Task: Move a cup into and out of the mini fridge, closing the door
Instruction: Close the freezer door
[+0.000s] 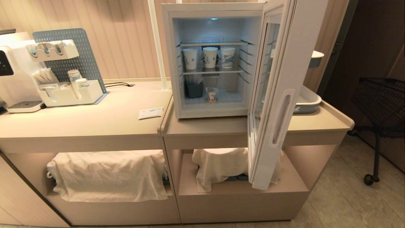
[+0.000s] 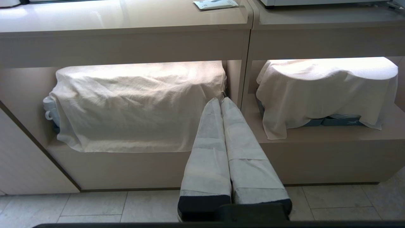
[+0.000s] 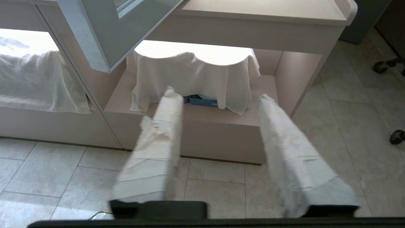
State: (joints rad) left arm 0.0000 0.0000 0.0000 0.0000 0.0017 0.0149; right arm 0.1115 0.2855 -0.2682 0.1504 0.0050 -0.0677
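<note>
On the beige worktop [image 1: 240, 126] the mini fridge [image 1: 215, 60] stands with its door [image 1: 278, 95] swung wide, the cup [image 1: 212, 94] resting on its floor for access; the right gripper [image 3: 218, 101], spread and empty, hangs low before the cabinet, the left gripper [image 2: 221, 100] closed empty.

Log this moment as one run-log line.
door: open | cup: bottom of mini fridge | right gripper: open, empty, low | left gripper: shut, parked

White cloths [image 1: 109, 174] drape items beneath the counter [image 1: 95, 123]; a water dispenser [image 1: 12, 72] and pegboard organiser [image 1: 68, 63] stand above.
</note>
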